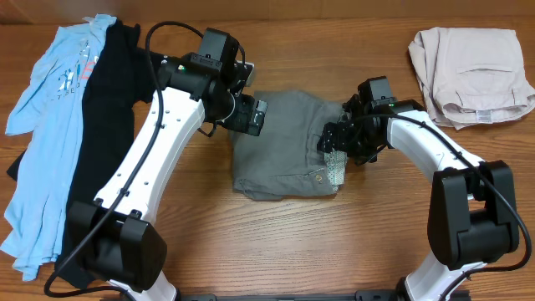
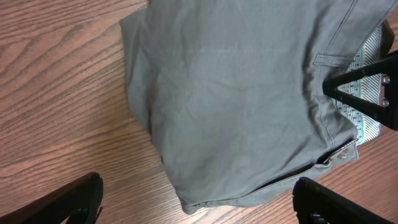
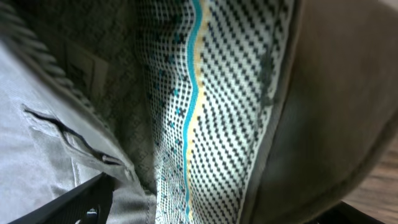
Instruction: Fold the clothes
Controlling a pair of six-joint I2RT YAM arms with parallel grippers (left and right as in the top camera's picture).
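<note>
since the grey-olive shorts (image 1: 284,142) lie in a compact fold at the middle of the bench (image 1: 251,251), button (image 1: 317,176) toward the near edge, the step in hand looks like tidying the waistband. the right hand (image 1: 336,142) sits at the speckled lining (image 1: 336,167); whether it pinches it i cannot tell. that lining should end up tucked flat. the left hand (image 1: 253,117), fingers wide apart and holding nothing, hovers over the far-left corner and could pin it. farther off lie a black t-shirt (image 1: 104,134), a light-blue shirt (image 1: 50,125) and a folded beige garment (image 1: 472,75).
</note>
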